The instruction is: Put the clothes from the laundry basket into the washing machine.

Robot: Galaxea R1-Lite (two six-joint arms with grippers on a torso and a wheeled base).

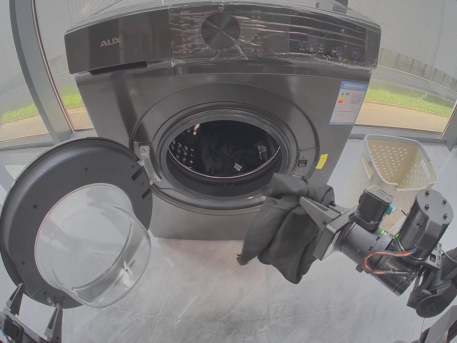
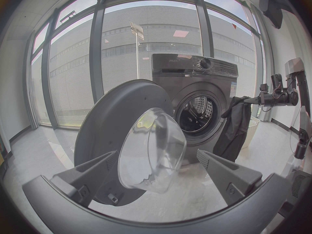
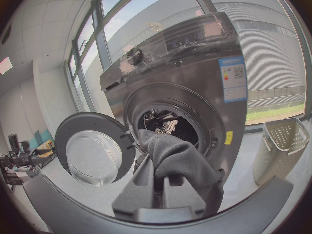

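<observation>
**A:** What is the right end effector (image 1: 304, 200) doing?

**B:** It is clenched on a dark grey garment (image 1: 281, 234), pinched near its top fold. The cloth hangs from it in a loose bundle, off the floor (image 1: 204, 282).

**A:** Where is that in relation to the washing machine (image 1: 223, 96)?

**B:** The machine stands straight ahead of that end effector. Its round opening (image 1: 190, 120) is just beyond the fingertips, a little above them and toward the robot's left. The top of the garment is level with the opening's lower rim and outside the drum. I cannot tell whether the cloth touches the rim.

**A:** Is anything inside?

**B:** Yes, dark clothes (image 1: 228, 156) lie in the drum, farther in than the end effector.

**A:** And the door (image 1: 71, 172)?

**B:** It is swung wide open, well to the left of the right end effector. Its clear glass bowl faces away from the machine.

**A:** What about the left end effector (image 2: 156, 166)?

**B:** It is low down and released, with its two fingers spread wide and nothing between them. The open door is just ahead of it.

**A:** Where is the laundry basket (image 1: 400, 163)?

**B:** It stands on the floor beside the machine. It is beyond the right end effector, on its right, and apart from it.
</observation>
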